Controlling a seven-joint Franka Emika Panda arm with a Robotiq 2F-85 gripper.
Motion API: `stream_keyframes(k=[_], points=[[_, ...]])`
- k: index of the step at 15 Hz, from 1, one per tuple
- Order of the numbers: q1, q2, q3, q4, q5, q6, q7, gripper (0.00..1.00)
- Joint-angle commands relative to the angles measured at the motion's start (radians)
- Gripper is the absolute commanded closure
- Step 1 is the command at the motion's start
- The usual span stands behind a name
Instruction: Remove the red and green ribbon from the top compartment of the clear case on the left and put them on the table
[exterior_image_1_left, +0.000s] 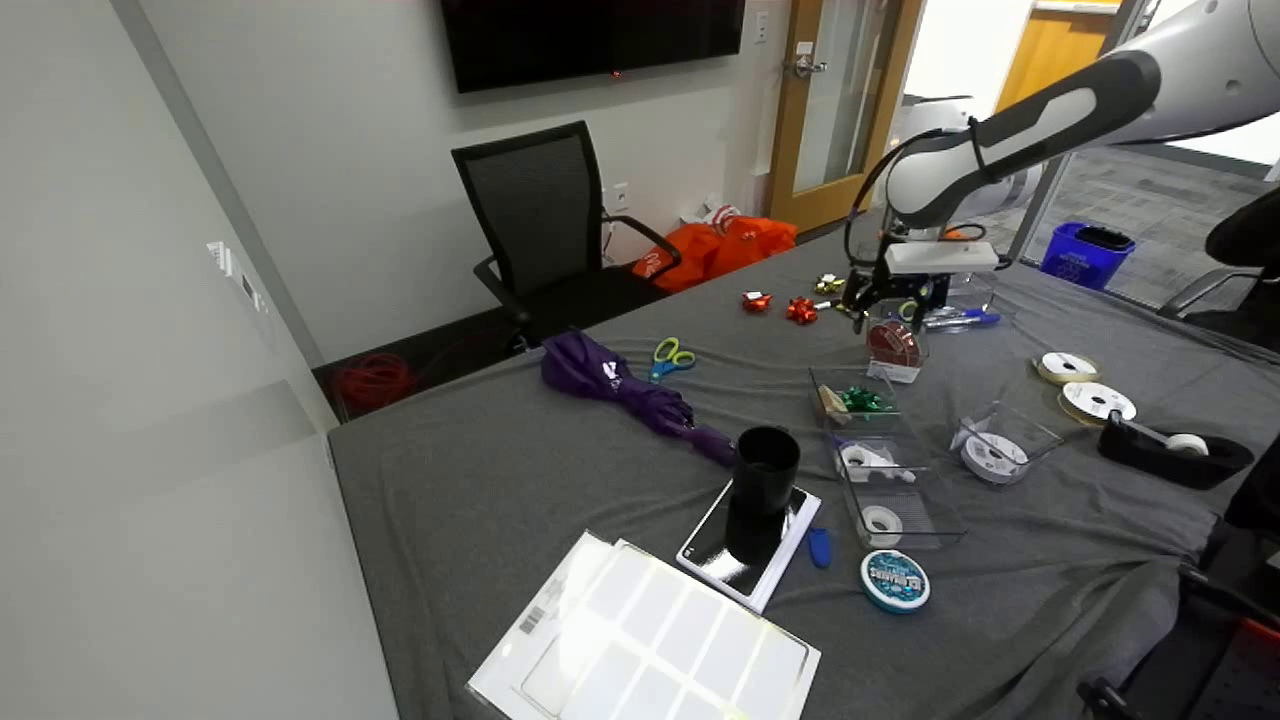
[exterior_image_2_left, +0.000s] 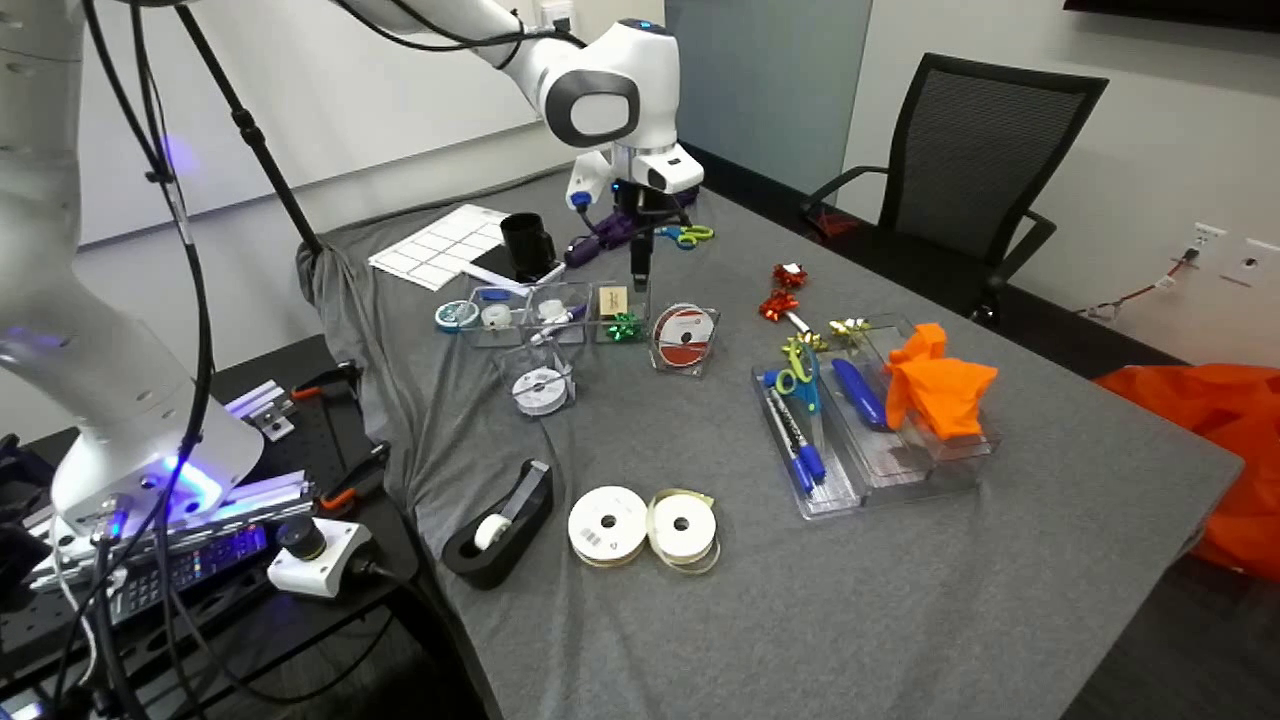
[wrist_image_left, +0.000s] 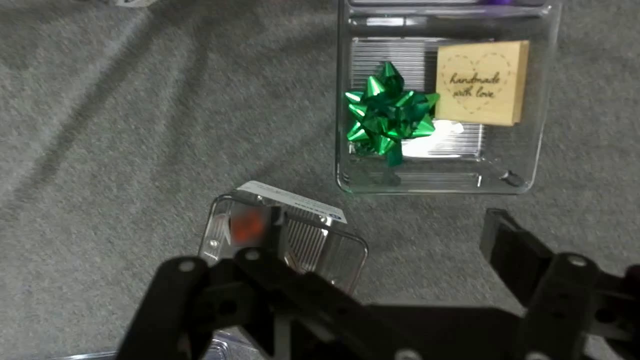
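Note:
The green ribbon bow (wrist_image_left: 390, 112) lies in the end compartment of the clear case (wrist_image_left: 542, 125), beside a wooden stamp block (wrist_image_left: 475, 82). The bow shows in both exterior views (exterior_image_1_left: 864, 400) (exterior_image_2_left: 625, 326). Two red ribbon bows (exterior_image_1_left: 801, 310) (exterior_image_2_left: 778, 304) lie on the grey-clothed table (exterior_image_1_left: 500, 500); the wrist view shows no red bow that I can make out. My gripper (wrist_image_left: 387, 220) is open, with nothing between its fingers. It is above the table, beside the bow compartment; in the wrist view its left finger overlaps a clear spool holder.
The spool holder with a dark red spool (exterior_image_2_left: 685, 335) stands close to the case. A second clear case (exterior_image_2_left: 905, 490) holds pens, scissors and orange cloth (exterior_image_2_left: 940, 380). White spools (exterior_image_2_left: 607, 525), a tape dispenser (exterior_image_2_left: 500, 525), a black mug (exterior_image_1_left: 767, 465) and a purple umbrella (exterior_image_1_left: 640, 395) are around.

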Motion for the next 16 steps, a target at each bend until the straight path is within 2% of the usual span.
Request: stream_keyframes(k=[1, 7, 13, 16], points=[[0.024, -0.078, -0.018, -0.111, -0.045, 0.016, -0.024, 0.00], [0.001, -0.033, 0.031, -0.103, 0.023, 0.058, -0.102, 0.00], [0.008, 0.043, 0.037, -0.079, 0.028, 0.124, -0.108, 0.00], [-0.010, 0.082, 0.061, -0.066, 0.069, 0.158, -0.128, 0.00]])
